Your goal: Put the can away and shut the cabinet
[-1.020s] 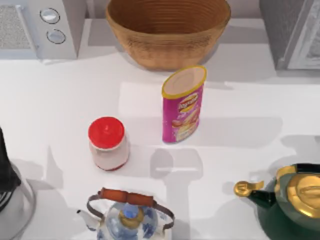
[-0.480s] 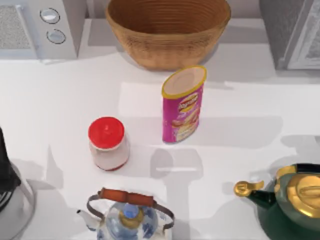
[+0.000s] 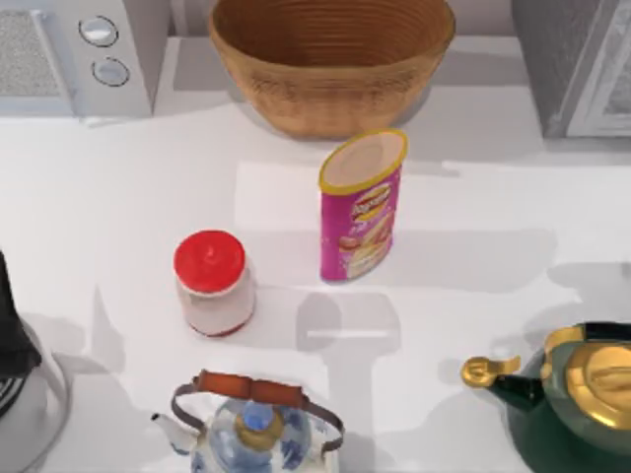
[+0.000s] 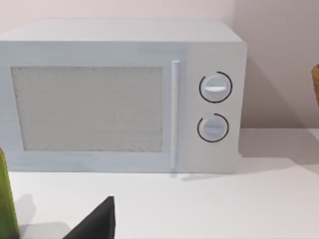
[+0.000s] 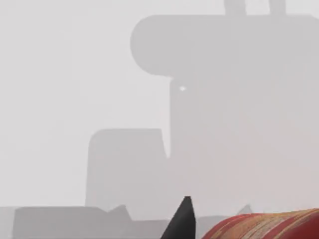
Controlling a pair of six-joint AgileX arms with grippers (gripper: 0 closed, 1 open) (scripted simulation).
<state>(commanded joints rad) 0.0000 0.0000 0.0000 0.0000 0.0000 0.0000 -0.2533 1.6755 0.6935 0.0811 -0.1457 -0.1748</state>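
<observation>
Pink can (image 3: 361, 207) stands upright near the middle of the white table (image 3: 118, 197), lid end up, just in front of the wicker basket (image 3: 330, 59) at the back edge. To its left and nearer the front, apart from it, a jar with a red lid (image 3: 212, 283). Front edge: blue-and-white teapot (image 3: 251, 429) with a brown handle; green and gold kettle (image 3: 577, 399) at the front right corner. Microwave (image 3: 74, 49) sits back left, and the left wrist view faces its door and two dials. Grey cabinet (image 3: 577, 64) back right. Grip state of either arm: cannot tell.
</observation>
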